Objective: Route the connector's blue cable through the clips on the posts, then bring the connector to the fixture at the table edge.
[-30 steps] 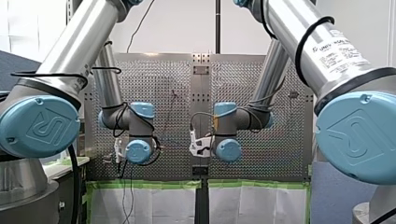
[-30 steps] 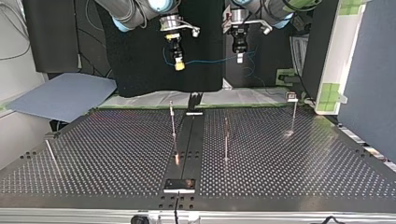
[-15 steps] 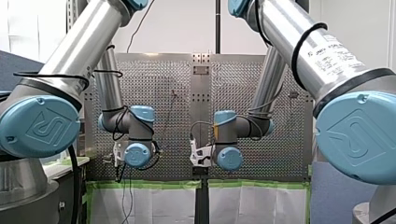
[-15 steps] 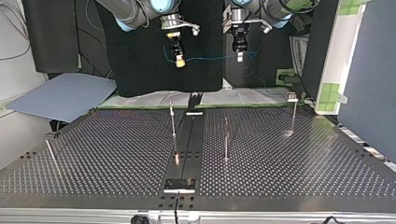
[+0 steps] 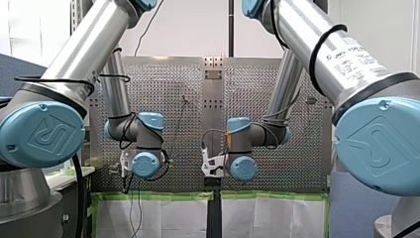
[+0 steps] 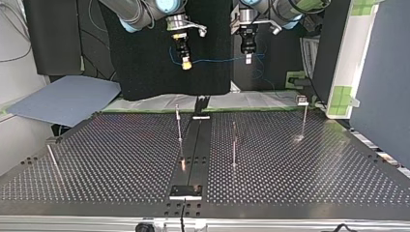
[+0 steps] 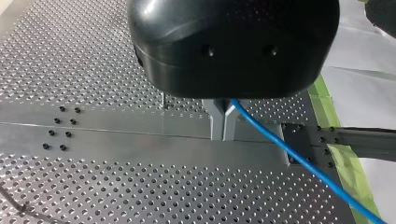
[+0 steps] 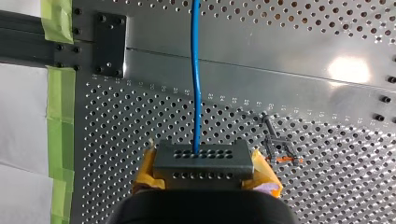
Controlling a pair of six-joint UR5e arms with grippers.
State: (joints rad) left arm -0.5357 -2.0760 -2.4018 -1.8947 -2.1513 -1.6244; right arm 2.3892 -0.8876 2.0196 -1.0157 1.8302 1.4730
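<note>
Lowering toward the posts [image 6: 179,126], we should hold the cable [image 7: 299,156] taut between our left gripper [image 7: 223,123], pinched on it, and our right gripper [image 8: 203,173], clamped on the connector [image 8: 203,158].

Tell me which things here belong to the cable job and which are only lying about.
For the job: blue cable, connector in my right pincer, my left pincer holding the cable, posts.
Lying about: grey-blue sheet beside the table, green tape.
</note>
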